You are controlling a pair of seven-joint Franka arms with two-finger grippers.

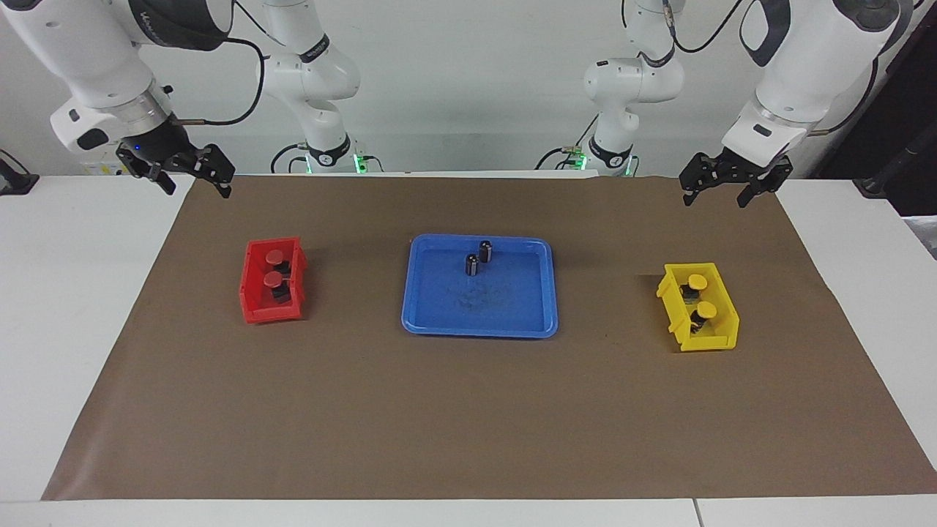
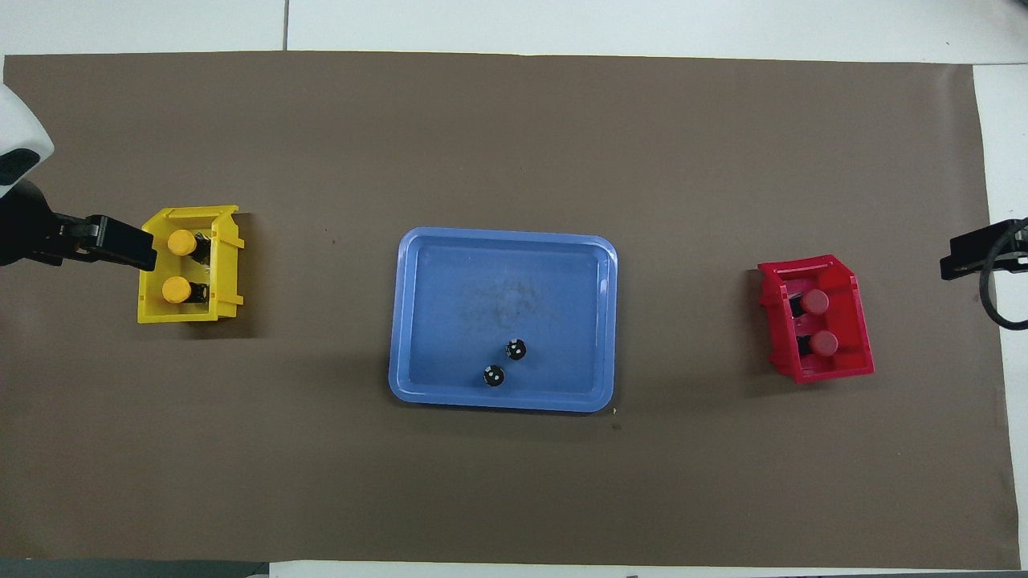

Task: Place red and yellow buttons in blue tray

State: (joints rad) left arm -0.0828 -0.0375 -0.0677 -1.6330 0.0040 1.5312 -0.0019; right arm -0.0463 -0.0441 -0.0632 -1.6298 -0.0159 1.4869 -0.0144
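White table under a brown mat, against a pale wall.
A white table (image 1: 80, 307) made of joined panels, seams showing along one long edge, carries a large brown paper mat (image 1: 468, 410) that covers most of its top and leaves white strips bare at both ends. A plain, pale grey-white wall (image 1: 468, 80) rises at the far edge. Light is even and soft, with faint shadows.
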